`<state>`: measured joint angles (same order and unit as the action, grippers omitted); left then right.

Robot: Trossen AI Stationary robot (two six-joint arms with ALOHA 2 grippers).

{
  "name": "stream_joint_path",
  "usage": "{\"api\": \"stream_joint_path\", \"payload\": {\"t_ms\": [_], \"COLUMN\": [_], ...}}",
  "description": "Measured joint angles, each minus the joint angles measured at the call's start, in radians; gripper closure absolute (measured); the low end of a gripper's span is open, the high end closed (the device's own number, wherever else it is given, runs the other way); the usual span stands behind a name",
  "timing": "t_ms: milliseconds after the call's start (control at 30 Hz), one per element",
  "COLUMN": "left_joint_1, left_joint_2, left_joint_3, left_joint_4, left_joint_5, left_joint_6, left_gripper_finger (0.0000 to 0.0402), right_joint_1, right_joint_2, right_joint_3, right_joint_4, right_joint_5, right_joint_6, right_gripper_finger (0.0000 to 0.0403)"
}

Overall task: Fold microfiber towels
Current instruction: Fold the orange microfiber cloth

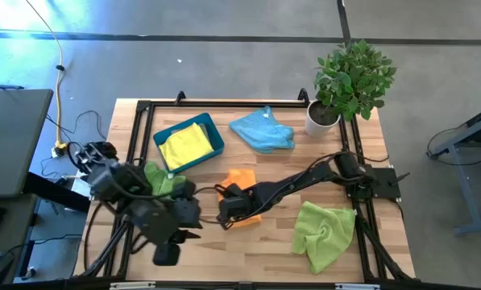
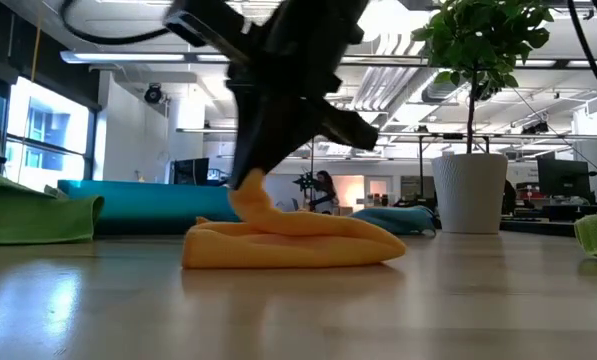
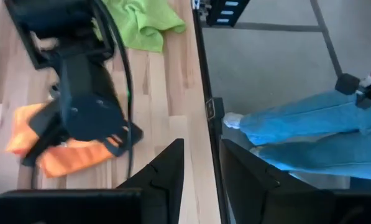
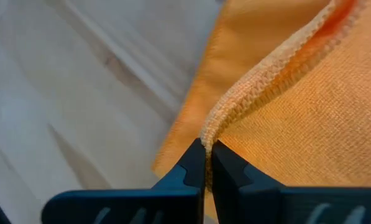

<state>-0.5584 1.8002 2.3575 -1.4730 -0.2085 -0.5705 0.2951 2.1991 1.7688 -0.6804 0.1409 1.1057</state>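
Right wrist view: the right claw (image 4: 207,163) is pinched tight on the stitched hem of the soft orange microfiber towel (image 4: 309,106).
Towel place: desk (image 1: 248,250) centre, lying flat apart from the lifted edge.
Towel from claw: the bulk spreads toward 12 o'clock in the high view, claw at its 7 o'clock edge.
Long axis: roughly 1 to 7 o'clock, my reading.
Nearer arm: right, already on it.
Left claw (image 3: 201,168): parted, holding nothing, at about 9 o'clock from the towel.
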Motion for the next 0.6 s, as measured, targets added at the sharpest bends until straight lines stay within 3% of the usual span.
{"api": "stream_joint_path", "payload": {"t_ms": [367,600], "left_joint_1": [-0.039,-0.038], "left_joint_2": [-0.146,-0.181], "left_joint_3": [-0.027,-0.027], "left_joint_4": [-0.099,-0.099], "left_joint_5": [-0.194,-0.222], "left_joint_6": [-0.124,-0.122], "left_gripper_finger": [0.0308,0.0308], "right_joint_1": [0.027,0.067], "right_joint_2": [0.081,0.083], "right_joint_3": [0.207,0.240], "right_joint_4": [-0.130,-0.110], "right_joint_5": [-0.062,-0.079], "right_joint_6": [-0.060,-0.029], "right_gripper_finger": [0.0403,0.0403]}}
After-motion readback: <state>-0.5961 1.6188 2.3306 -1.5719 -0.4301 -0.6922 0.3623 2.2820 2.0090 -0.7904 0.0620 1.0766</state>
